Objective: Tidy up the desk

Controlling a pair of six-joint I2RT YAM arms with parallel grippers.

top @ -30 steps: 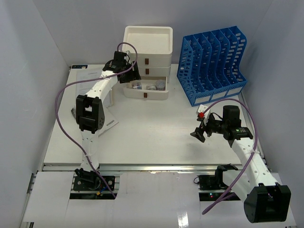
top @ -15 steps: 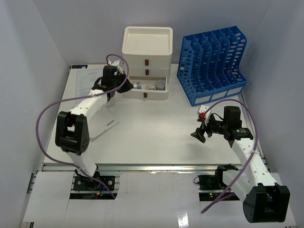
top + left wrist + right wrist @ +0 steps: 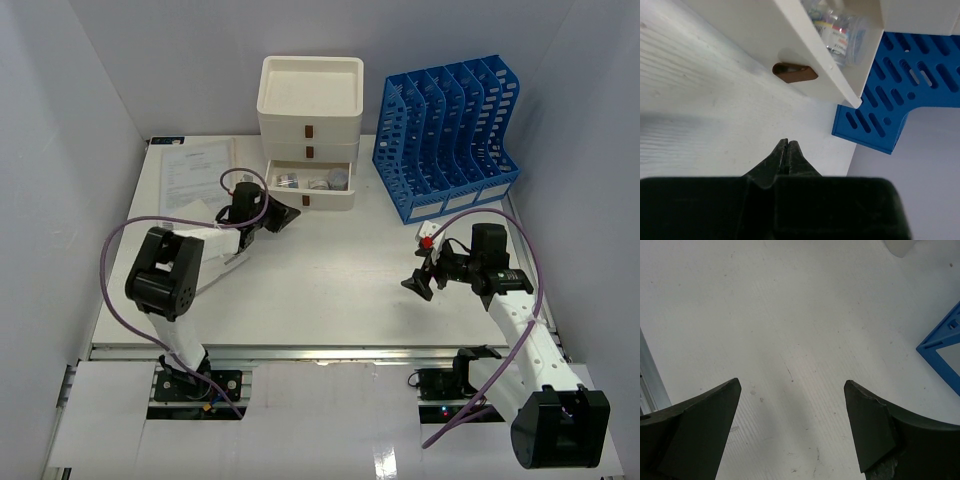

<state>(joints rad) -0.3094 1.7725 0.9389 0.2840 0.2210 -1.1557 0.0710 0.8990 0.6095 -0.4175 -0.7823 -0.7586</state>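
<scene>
A white desk [image 3: 330,290] filled the middle of the overhead view, with a cream drawer box [image 3: 310,100] and a blue file rack [image 3: 445,140] standing along its far edge. The left gripper [image 3: 787,146] had its fingers pressed together, holding nothing, just in front of the box's open bottom drawer [image 3: 312,185]. The right gripper [image 3: 792,385] hung over bare desk near the rack, spread wide and empty.

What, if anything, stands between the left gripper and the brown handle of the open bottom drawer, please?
Nothing visible does. The shut left gripper faces the brown handle on the front of the open bottom drawer, and only bare desk shows between them.
</scene>
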